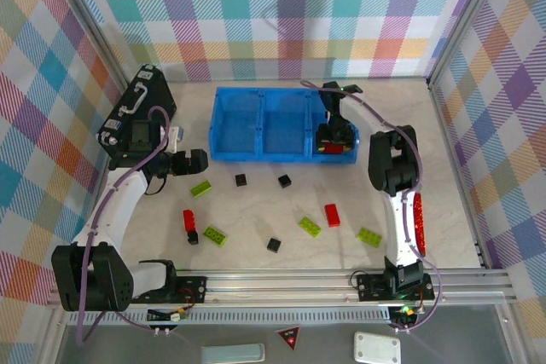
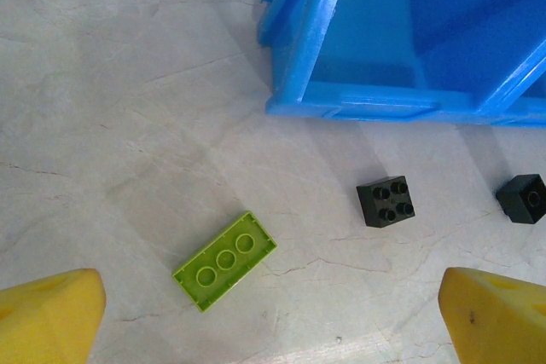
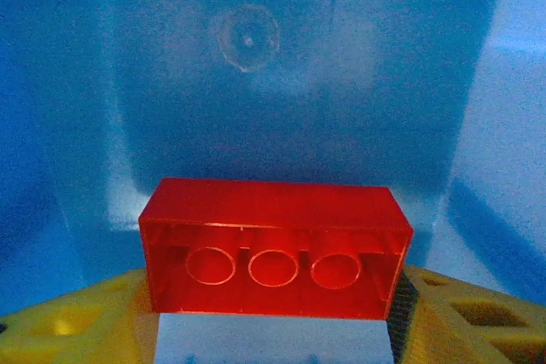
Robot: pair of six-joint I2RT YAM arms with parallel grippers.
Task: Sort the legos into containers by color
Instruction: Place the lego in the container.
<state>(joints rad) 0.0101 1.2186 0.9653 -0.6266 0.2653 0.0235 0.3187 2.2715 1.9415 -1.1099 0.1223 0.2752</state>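
Looking through the right wrist camera, I see a red brick (image 3: 273, 249) pinched end to end between the right fingers (image 3: 68, 330), which are about half spread, inside the right-hand compartment of the tray (image 1: 256, 156). The left fingers (image 2: 47, 317) gape wide, holding nothing, over the desk (image 2: 128, 125) near a green brick (image 2: 225, 272) and a black cube (image 2: 386, 200) lying just in front of the tray.

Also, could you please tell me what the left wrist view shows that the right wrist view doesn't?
Left wrist, not right wrist: a lime-green brick, two black cubes and the marbled table, ahead of the open left tool. Right wrist, not left wrist: a red brick between the right tool's fingers, down inside a compartment. Both: the blue tray and yellow fingertips.
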